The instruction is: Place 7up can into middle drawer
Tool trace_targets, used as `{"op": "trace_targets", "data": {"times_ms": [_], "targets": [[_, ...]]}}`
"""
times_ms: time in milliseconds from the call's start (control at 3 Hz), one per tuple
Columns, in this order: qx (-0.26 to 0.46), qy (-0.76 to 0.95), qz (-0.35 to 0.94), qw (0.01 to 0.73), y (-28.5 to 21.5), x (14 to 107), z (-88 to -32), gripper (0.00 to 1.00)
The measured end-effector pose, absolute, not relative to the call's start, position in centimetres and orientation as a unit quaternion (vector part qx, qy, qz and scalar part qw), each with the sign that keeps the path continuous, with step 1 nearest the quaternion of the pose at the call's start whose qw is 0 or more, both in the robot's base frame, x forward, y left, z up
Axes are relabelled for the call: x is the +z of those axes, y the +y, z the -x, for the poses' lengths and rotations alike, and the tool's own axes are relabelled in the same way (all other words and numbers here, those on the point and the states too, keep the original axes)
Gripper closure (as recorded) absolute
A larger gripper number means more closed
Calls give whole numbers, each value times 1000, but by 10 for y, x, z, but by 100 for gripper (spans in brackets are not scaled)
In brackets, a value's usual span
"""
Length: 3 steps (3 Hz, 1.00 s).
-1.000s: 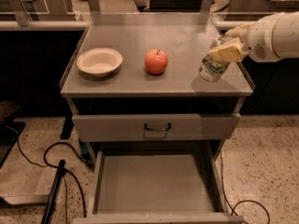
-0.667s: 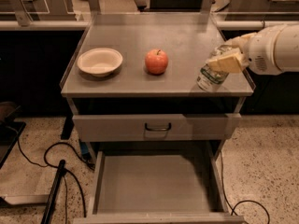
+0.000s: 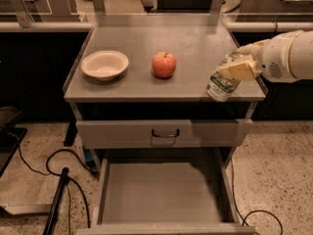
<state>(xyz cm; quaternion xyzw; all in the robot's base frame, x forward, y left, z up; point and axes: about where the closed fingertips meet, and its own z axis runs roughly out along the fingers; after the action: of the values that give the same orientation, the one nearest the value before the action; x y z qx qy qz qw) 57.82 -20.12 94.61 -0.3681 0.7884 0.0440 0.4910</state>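
Note:
The 7up can (image 3: 221, 85) is a white-silver can with a green band. It hangs tilted at the front right corner of the cabinet top. My gripper (image 3: 237, 65) comes in from the right and is shut on the can's upper part. The can's bottom is near the top's front edge. The middle drawer (image 3: 161, 192) is pulled out below, a wide grey tray with a flat floor and low walls. It lies lower and to the left of the can.
A red apple (image 3: 164, 64) and a white bowl (image 3: 104, 64) sit on the cabinet top (image 3: 161, 33). A shut drawer with a black handle (image 3: 164, 133) is above the open one. Black cables (image 3: 44, 173) lie on the floor at left.
My gripper has carried the can a little towards the front edge of the top. The can tilts more than before.

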Motion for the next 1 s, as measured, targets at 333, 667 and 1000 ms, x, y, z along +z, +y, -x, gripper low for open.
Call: {"op": "trace_targets", "data": {"times_ms": [333, 667, 1000], "targets": [[66, 800, 340, 489, -198, 935, -552, 100], [88, 814, 324, 474, -191, 912, -524, 100], [125, 827, 309, 453, -179, 882, -497, 100]]}}
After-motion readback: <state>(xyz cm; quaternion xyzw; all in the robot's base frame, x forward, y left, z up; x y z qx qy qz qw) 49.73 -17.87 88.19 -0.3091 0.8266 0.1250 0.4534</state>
